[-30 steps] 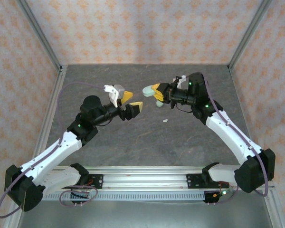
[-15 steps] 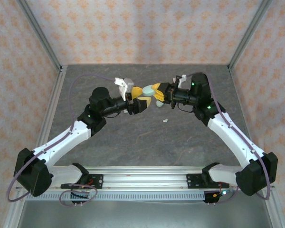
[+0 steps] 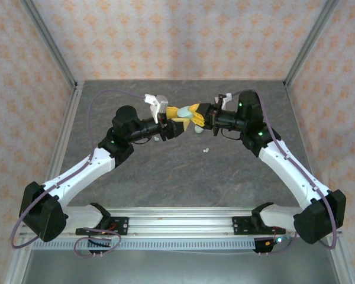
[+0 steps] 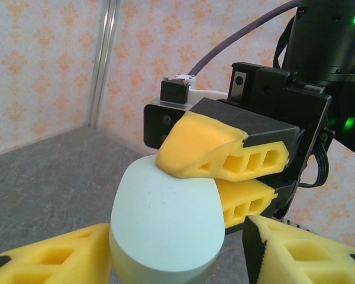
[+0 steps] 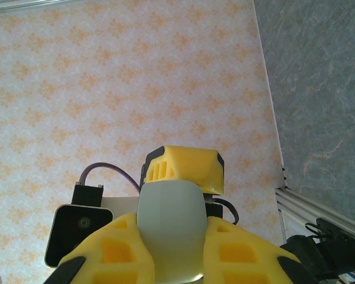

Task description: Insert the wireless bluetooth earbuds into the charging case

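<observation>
**Your left gripper (image 3: 173, 118) and right gripper (image 3: 195, 112) meet on the pale mint oval plastic charging case (image 3: 184, 114), up in the air over the far half of the dark grey stone-patterned table (image 3: 165, 171).**

The case's long axis runs from one gripper to the other, roughly parallel to the table's far edge. Two tiny whitish pebble-like earbuds lie on the table, one just right of centre and one left of centre, well apart from the case and too small to tell which way they point. Your right gripper is clamped nearly closed on one end of the case. Your left gripper stands about half open astride the other end, with one yellow finger (image 4: 59, 260) touching its side and the other just clear.
</observation>
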### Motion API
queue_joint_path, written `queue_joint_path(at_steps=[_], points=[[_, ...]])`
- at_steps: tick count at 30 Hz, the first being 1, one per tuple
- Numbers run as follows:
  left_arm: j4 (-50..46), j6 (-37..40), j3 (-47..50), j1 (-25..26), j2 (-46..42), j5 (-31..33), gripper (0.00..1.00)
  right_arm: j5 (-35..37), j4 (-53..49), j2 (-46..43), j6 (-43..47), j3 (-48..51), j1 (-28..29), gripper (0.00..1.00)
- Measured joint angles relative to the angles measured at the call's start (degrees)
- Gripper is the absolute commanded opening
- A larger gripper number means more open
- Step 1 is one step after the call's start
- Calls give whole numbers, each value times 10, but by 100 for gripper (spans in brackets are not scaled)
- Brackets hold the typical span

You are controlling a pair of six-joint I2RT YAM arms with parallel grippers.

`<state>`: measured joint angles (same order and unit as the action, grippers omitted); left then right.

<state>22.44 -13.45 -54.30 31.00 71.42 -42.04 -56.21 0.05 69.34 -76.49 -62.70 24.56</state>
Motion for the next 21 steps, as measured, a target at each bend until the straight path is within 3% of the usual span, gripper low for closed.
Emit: queue_joint_path(at_steps=[21], points=[[2,0,0,0,4,0,56,-2,0,-18,0,0,0,9]])
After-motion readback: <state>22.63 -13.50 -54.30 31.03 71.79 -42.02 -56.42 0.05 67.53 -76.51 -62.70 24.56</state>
